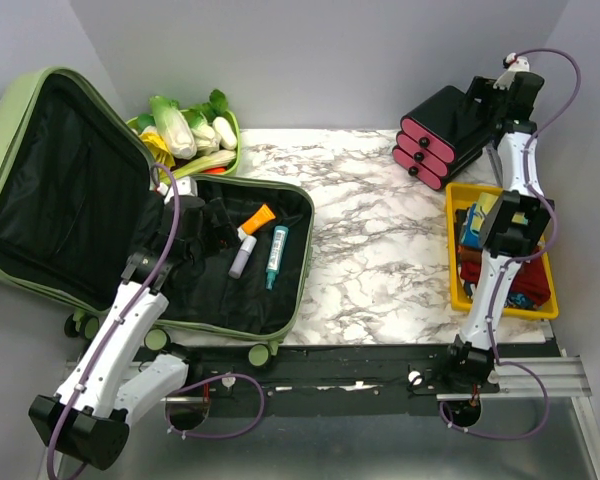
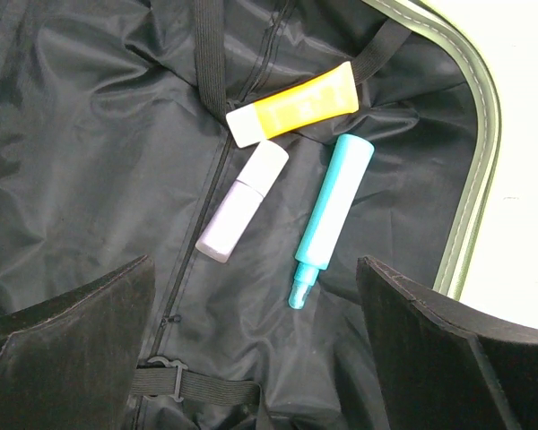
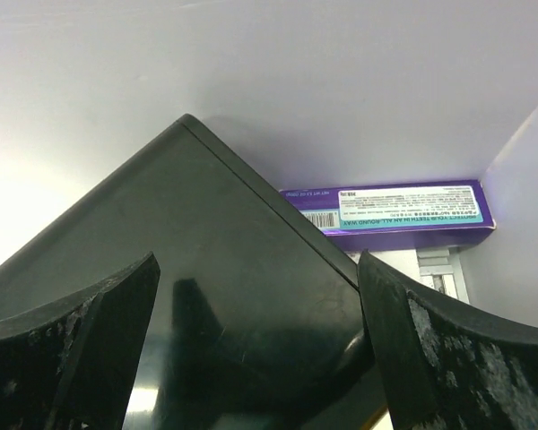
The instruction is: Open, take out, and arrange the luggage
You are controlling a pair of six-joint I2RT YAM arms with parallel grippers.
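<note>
The luggage (image 1: 60,190) lies open. The left end effector (image 2: 254,269) hangs spread above the luggage, ready to pick. The right end effector (image 3: 255,269), spread too, seemingly faces the black box (image 3: 215,305).

The left arm (image 1: 110,345) and right arm (image 1: 485,295) are white with black joints, with purple cables (image 1: 173,205) looping alongside. The fingers (image 3: 72,358) are black, wedge-shaped and scuffed.
</note>
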